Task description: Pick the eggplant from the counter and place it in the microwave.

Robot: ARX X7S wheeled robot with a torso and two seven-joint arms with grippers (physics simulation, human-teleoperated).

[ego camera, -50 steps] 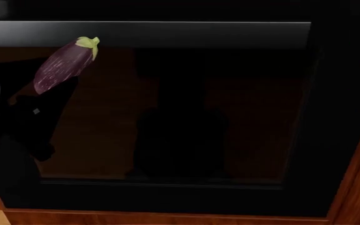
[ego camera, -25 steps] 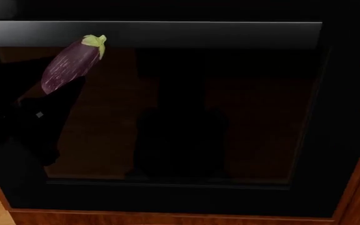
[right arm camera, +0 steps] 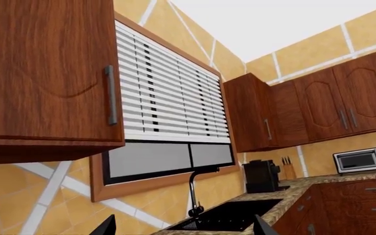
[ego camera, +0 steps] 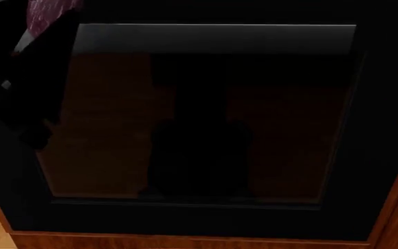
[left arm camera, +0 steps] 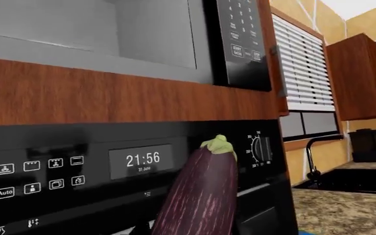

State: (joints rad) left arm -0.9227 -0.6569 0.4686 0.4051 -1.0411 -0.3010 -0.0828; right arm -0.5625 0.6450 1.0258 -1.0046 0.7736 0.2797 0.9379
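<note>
**Eggplant held up before the oven panel, below the microwave**

In the left wrist view the eggplant [left arm camera: 201, 196] is seen rising from the bottom centre of the frame, tilted slightly, its pale green stem cap uppermost and its glossy purple skin finely streaked. It is set in front of the black oven control panel [left arm camera: 109, 171], just right of a clock display [left arm camera: 142, 159] reading 21:56 and just left of a round dial [left arm camera: 260, 149]. Above the panel a band of brown wood is shown, and above that, in the upper part of the frame, the microwave [left arm camera: 142, 34] standing open with its grey interior showing and a dark keypad [left arm camera: 240, 29] at its right. At the lower right a strip of the speckled bench [left arm camera: 338, 210], a dark sink [left arm camera: 351, 178] and a black faucet [left arm camera: 315, 154] are visible, with white window blinds [left arm camera: 302, 63] higher up.

In the head view only the lower end of the eggplant is caught at the upper left corner of the frame, atop the dark shape of the left hand [ego camera: 29, 31]. The hand appears clamped on the vegetable, though its fingers are lost in shadow. The rest of that frame is filled by the dark oven door glass [ego camera: 206, 119], edged with wood at the bottom.

In the right wrist view two dark fingertips [right arm camera: 103, 226] of the right hand [right arm camera: 184, 226] are shown set apart at the bottom edge, with nothing between them. Behind them are a wooden cabinet [right arm camera: 44, 68], the blinds, a coffee machine [right arm camera: 261, 176] and a small toaster oven [right arm camera: 361, 160] at the right.
</note>
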